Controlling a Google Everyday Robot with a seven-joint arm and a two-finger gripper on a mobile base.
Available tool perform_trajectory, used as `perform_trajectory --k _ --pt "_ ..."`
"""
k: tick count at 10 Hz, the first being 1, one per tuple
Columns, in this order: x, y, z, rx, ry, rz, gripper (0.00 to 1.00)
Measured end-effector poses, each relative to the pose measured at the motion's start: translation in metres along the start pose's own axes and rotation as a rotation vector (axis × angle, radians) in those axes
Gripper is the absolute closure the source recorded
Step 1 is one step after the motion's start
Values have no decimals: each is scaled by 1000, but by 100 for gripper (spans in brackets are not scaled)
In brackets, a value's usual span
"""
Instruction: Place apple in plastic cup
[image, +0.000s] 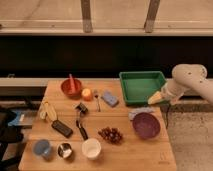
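The apple, small and orange-yellow, lies on the wooden table just right of a red bowl. The plastic cup, short and blue-grey, stands upright at the table's front left corner. My gripper hangs at the right side of the table, over the front right corner of a green tray. It is far from both the apple and the cup. Its yellowish fingers stand open with nothing between them.
A shiny metal cup and a white cup stand beside the plastic cup. Grapes, a purple bowl, a blue sponge, a fork, a banana and a black bar lie around the table.
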Motion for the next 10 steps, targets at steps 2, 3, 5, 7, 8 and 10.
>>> perform_trajectory --k 2,3,5,7,8,10 --pt "-26 14 -5 5 -19 -71 20" --pt "-39 29 -5 8 -17 -116 20" --pt "-63 66 -2 15 -13 -214 20" --pt "-84 124 5 19 0 -355 20" --pt "-88 139 7 23 7 -397 20" --pt "-97 193 15 20 13 -518 20"
